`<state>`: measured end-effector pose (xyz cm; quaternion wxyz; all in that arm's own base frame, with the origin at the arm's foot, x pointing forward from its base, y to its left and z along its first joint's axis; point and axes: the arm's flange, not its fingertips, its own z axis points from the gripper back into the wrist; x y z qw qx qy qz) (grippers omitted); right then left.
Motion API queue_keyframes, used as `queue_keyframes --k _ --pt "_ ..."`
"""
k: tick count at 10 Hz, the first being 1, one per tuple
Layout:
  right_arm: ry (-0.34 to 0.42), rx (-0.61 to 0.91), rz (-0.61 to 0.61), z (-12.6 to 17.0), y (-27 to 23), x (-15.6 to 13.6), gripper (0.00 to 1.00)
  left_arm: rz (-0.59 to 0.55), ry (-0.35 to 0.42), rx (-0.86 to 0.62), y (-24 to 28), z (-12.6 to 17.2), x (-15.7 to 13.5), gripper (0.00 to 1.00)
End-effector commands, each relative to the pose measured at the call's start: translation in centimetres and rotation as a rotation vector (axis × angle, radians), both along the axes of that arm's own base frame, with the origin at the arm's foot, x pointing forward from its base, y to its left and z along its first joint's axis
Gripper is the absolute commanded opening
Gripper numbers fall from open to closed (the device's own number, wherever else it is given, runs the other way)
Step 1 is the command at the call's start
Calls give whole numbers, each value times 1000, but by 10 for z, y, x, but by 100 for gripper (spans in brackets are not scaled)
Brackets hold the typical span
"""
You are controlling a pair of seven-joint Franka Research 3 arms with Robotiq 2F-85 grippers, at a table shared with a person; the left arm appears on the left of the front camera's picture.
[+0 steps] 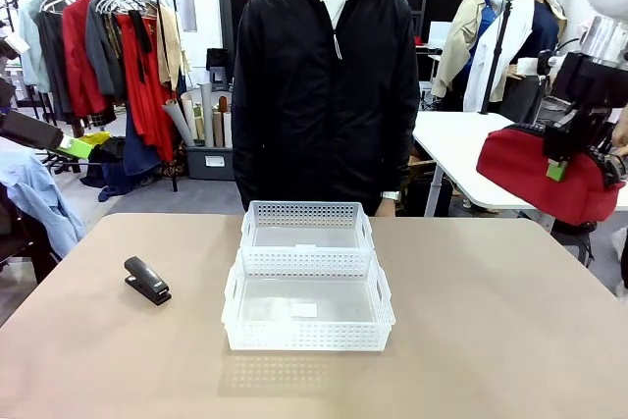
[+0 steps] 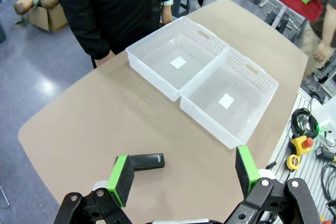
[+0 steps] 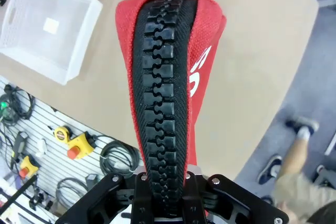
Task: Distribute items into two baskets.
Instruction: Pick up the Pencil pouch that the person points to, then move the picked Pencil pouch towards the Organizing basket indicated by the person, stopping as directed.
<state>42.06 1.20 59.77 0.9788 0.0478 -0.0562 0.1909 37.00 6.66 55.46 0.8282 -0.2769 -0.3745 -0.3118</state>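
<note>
The two white baskets sit in the middle of the counter (image 1: 510, 340), touching end to end. One basket (image 1: 307, 211) lies on the far side, close to the person in the black jacket (image 1: 324, 76), and the other basket (image 1: 307, 336) lies on the robot's side. Nothing but a small white label shows inside either one.

The black stapler (image 1: 146, 280) lies on the counter well to the left of the baskets. The left gripper (image 1: 77, 147) hangs above the left edge of the counter. In the left wrist view its green pads (image 2: 122, 171) stand wide apart with nothing between them, and the stapler (image 2: 147, 161) lies on the counter below, just beside the left pad.

The right gripper (image 1: 561, 159) hangs in the air beyond the right edge of the counter, clamped on the red pouch (image 1: 535, 179), which is well apart from the baskets. In the right wrist view the right gripper (image 3: 163, 195) pinches the black zipper top of the pouch (image 3: 205, 56), with the counter and a corner of the nearer basket (image 3: 79, 51) far below.
</note>
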Motion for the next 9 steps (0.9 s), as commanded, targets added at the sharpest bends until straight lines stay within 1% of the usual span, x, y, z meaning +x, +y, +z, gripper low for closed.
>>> queue_keyframes --k 1,2,3,9 --pt "-2 -18 -86 3 3 -1 0 2 -13 -3 0 1 0 100" --pt "15 -17 -57 0 2 0 0 2 -13 -3 0 1 0 100" --pt "-1 0 -35 2 0 -1 0 2 -13 -3 0 1 0 100" --pt "-1 0 -35 2 0 -1 0 2 -13 -3 0 1 0 100"
